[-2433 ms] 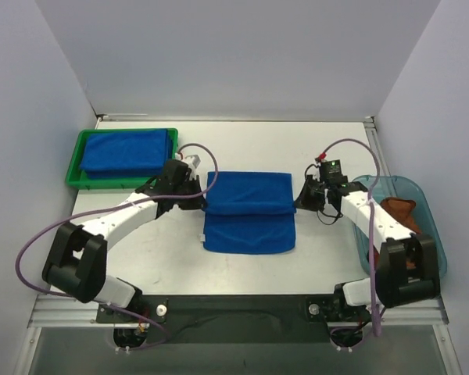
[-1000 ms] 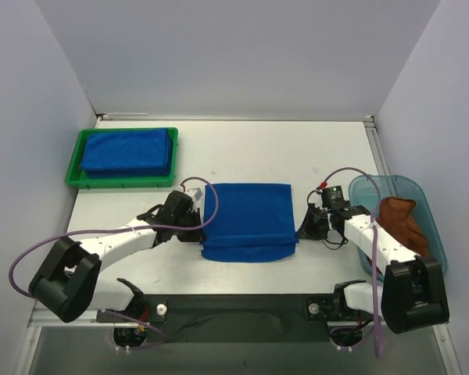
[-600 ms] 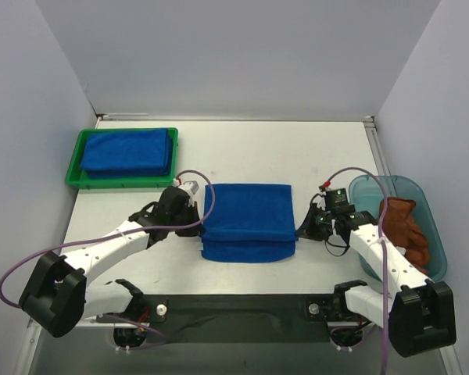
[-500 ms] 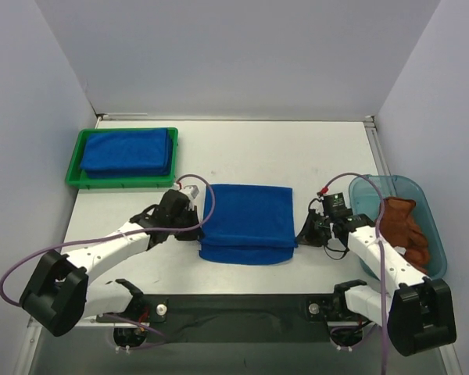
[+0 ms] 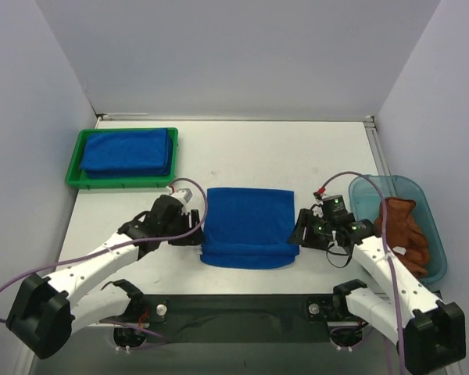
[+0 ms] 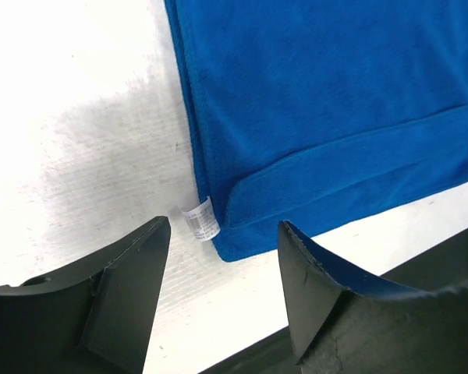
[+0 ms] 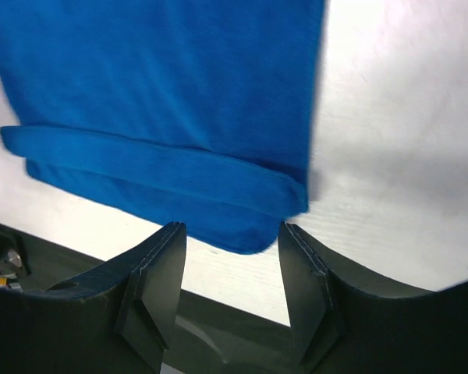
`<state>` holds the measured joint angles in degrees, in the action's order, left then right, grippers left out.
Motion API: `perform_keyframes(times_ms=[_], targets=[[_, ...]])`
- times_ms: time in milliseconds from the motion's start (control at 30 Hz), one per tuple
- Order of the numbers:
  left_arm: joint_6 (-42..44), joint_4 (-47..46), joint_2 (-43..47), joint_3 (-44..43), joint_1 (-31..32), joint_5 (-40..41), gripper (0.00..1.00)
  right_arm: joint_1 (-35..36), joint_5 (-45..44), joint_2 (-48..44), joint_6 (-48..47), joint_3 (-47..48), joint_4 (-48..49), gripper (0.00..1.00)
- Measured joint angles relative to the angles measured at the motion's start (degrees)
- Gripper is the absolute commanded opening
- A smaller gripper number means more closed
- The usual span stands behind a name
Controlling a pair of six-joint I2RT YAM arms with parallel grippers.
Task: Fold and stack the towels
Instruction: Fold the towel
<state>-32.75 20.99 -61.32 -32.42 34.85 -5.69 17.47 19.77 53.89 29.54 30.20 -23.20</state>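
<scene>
Has the left hand [image 6: 222, 234] spread wide with nothing gripped, its two dark fingers [image 6: 125, 288] framing the near left corner of the folded blue towel [image 6: 320, 93] without pinching it; shows a small white label [image 6: 200, 220] sticking out of that corner onto the bare worktop [image 6: 86, 117]. Has the right hand [image 7: 230, 234] parted too and likewise empty, straddling the near right corner of the same towel, where the top layer ends in a fold line short of the rounded lower edge. Places both hands low by the cloth in the top view, the left hand at the towel's left edge, the right hand just beside its right edge. Lays the towel flat near the middle of the worktop, closer to the near edge than the far, folded in layers with the lower layer peeking out toward the arms. Sets a green tray [image 5: 72, 176] at the far left, well apart, holding a neat stack of blue towels [image 5: 127, 151]. Puts a translucent teal bin [image 5: 391, 180] at the right edge, beside the right arm, with a crumpled rust-brown towel [image 5: 402, 223] inside
</scene>
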Motion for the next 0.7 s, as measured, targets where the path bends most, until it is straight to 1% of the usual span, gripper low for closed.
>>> perform_keyframes(times_ms=[133, 167, 267, 367, 533, 700], targets=[[0.0, 0.83, 1.57, -2.95, 0.02, 0.92, 0.67, 2.32, -1.01, -1.29, -1.46, 4.76, -0.63, 0.51], [0.04, 0.83, 1.07, -4.02, 0.11, 0.94, 0.67, 2.51, -1.2, -0.31, -1.86, 5.86, -0.68, 0.56], [0.39, 0.57, -2.25, -7.34, 0.92, 0.72, 0.67, 3.45, -1.64, 4.87, -3.28, 8.85, -0.59, 0.63], [0.96, -0.07, -7.89, -10.1, 2.73, 0.5, 0.67, 5.53, -1.95, 12.76, -5.33, 10.91, -0.26, 0.68], [1.99, -1.05, -16.17, -11.13, 5.62, -0.26, 0.67, 8.81, -1.88, 22.01, -9.31, 12.13, 0.17, 0.7], [2.23, -1.09, -19.74, -11.13, 7.56, -0.57, 0.67, 10.97, -1.57, 26.08, -11.72, 12.39, 0.37, 0.67]])
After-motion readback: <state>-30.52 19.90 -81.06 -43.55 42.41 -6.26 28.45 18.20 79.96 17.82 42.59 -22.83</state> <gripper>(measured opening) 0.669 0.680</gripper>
